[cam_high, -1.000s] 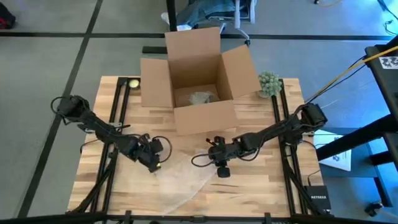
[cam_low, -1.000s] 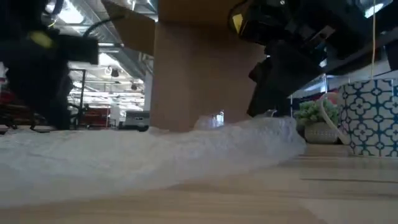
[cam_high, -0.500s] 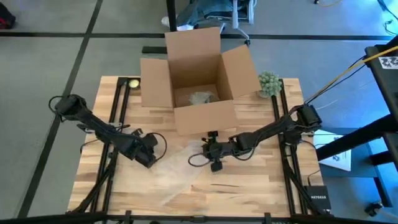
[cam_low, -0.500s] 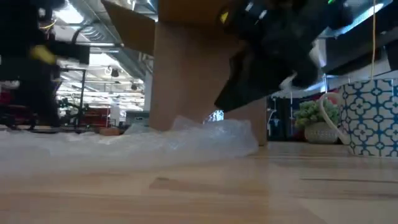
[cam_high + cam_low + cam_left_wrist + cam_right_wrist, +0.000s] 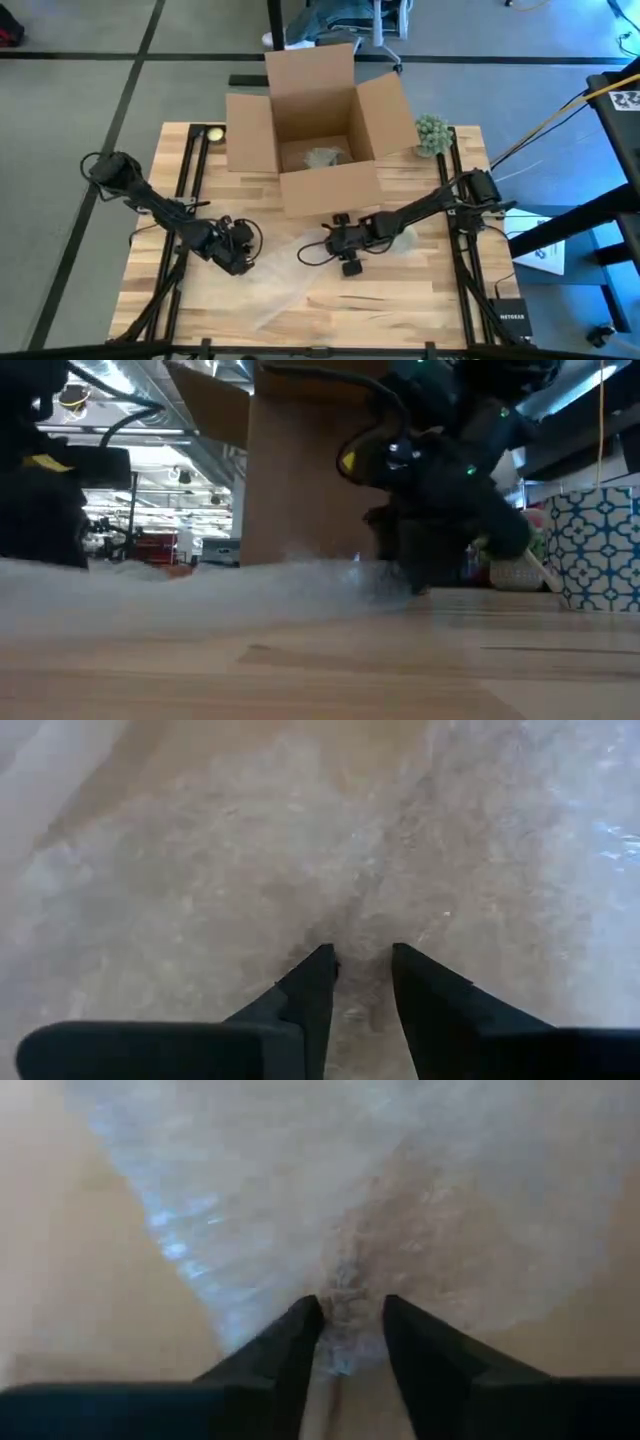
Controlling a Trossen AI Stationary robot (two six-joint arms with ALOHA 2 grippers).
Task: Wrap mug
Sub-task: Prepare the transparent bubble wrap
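Observation:
A clear bubble-wrap sheet [image 5: 285, 285] lies spread on the wooden table [image 5: 420, 300], in front of the open cardboard box [image 5: 315, 130]. My left gripper [image 5: 240, 258] is shut on the sheet's left side. My right gripper [image 5: 345, 252] is shut on its right edge. A pale round thing [image 5: 404, 238] sits on the table beside my right arm; whether it is the mug I cannot tell. In the low view the sheet [image 5: 200, 590] lies low along the table, with my right gripper [image 5: 420, 575] down at its end. My left gripper pinches a gathered spot of the bubble wrap [image 5: 360, 935] between its two fingers, coming from above and slanting down. The wrap around it rests on the table. My right gripper pinches a bunched bit of the wrap's right edge [image 5: 348, 1295] between its two fingers, slanting down from the table's right. The edge is low at the table top.
The open box holds some crumpled wrap [image 5: 322, 157]. A small green plant [image 5: 432, 133] stands at the far right and a small yellow ball [image 5: 213, 133] at the far left. Bare wood lies at the near right of the table.
My right gripper has gone down, still shut on the wrap. The wrap's right end, which stood raised, has come down and now lies low on the table. The pale round thing has come into sight beside my right arm.

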